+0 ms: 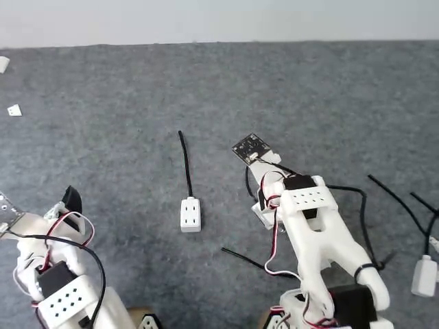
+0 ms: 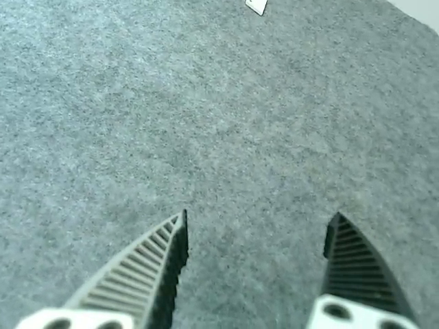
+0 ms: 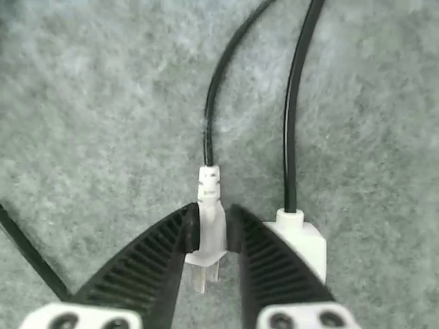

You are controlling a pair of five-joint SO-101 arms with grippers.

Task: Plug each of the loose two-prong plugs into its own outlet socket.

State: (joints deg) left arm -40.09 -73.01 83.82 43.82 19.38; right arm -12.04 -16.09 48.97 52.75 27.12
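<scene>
My right gripper [image 3: 212, 210] is shut on a white two-prong plug [image 3: 210, 229]; its two metal prongs stick out between the fingers and its black cord runs away over the carpet. Right beside it lies a white socket block [image 3: 306, 245] with its own black cord. In the high view this arm [image 1: 312, 205] sits right of centre and covers the plug. Another white outlet socket [image 1: 190, 214] lies on the carpet in the middle, its cord leading away. A third white block [image 1: 424, 275] lies at the right edge. My left gripper [image 2: 259, 218] stands open over bare carpet at the near left [image 1: 68, 200].
Grey carpet [image 1: 137, 103] covers the table. Loose black cables lie near the right arm's base [image 1: 247, 260] and at the far right [image 1: 398, 202]. Small white scraps [image 1: 14, 110] lie at the far left, one of them [image 2: 256, 6] ahead of the left gripper.
</scene>
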